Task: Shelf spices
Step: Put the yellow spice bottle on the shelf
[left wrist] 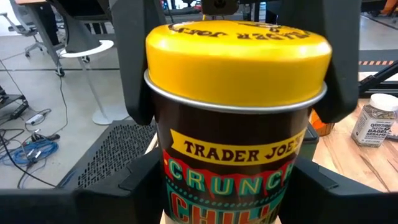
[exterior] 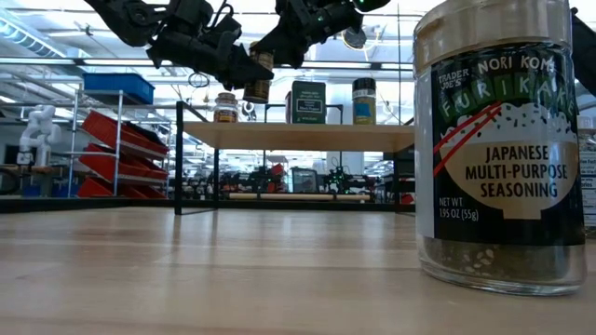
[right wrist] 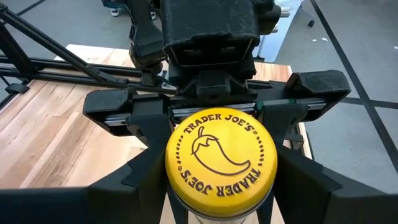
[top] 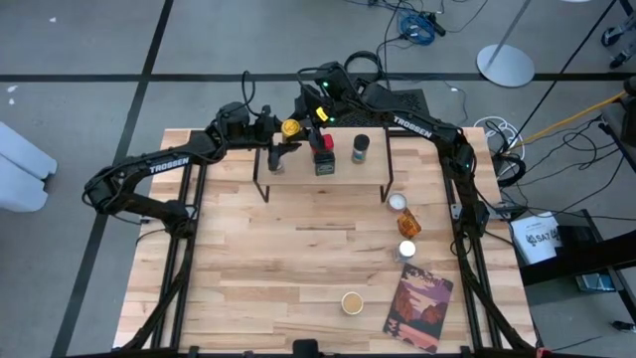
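Handover of the yellow-lidded jar (top: 290, 127) above the left end of the shelf (top: 323, 171). The left tool (left wrist: 230, 93) grips the jar around its body just under the lid, as its own wrist view shows, while the right tool (right wrist: 221, 186) brackets the same lid from the opposite side; whether its fingers already bear on the jar cannot be told. On the plank stand a small jar (top: 277, 162), a dark green tin (top: 323, 156) and a black-capped shaker (top: 360, 148). More spices wait on the surface (top: 248, 278) at right: a white-topped jar (top: 397, 202), an orange-labelled one (top: 408, 223), another white cap (top: 406, 249) and a tan-lidded jar (top: 352, 301) near the book (top: 418, 307). To do the step well, the receiving tool should seat squarely on the jar before the other lets go, then lower it upright into the free gap on the plank, clear of its neighbours. From above, the two tools overlap and hide the jar's body; the level view is largely blocked at right by a seasoning jar (exterior: 498, 149).
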